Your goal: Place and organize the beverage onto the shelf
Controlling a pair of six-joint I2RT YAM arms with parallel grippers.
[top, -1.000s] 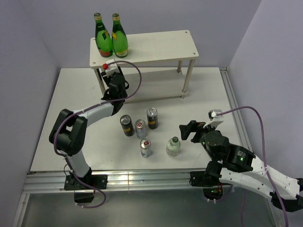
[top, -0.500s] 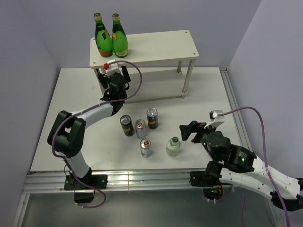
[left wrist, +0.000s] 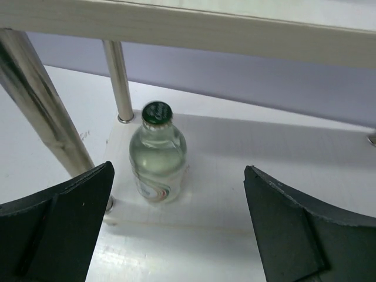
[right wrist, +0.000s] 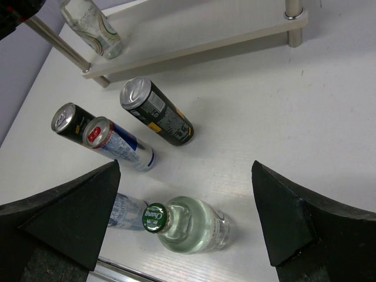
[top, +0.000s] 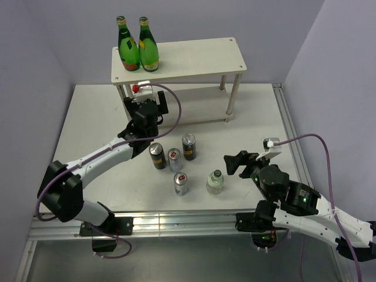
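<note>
Left claw [left wrist: 178, 194], right claw [right wrist: 185, 170] released. Two black cans [top: 157, 155] [top: 188, 147], two silver cans [top: 175, 160] [top: 181, 184], four bottles [top: 215, 183] [left wrist: 157, 155].

Shelf legs [left wrist: 119, 79] polished metal; shelf board [left wrist: 247, 158] matt cream; bottle [left wrist: 157, 161] clear, glossy.

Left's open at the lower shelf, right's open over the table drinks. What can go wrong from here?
1. The clear bottle stands at the end of the lower board, close to its edge and a leg. The open left gripper could nudge it or clip the leg when backing out.
2. The open right gripper hovers above the other clear bottle, with a silver can close beside. A wide approach might topple that can.
</note>
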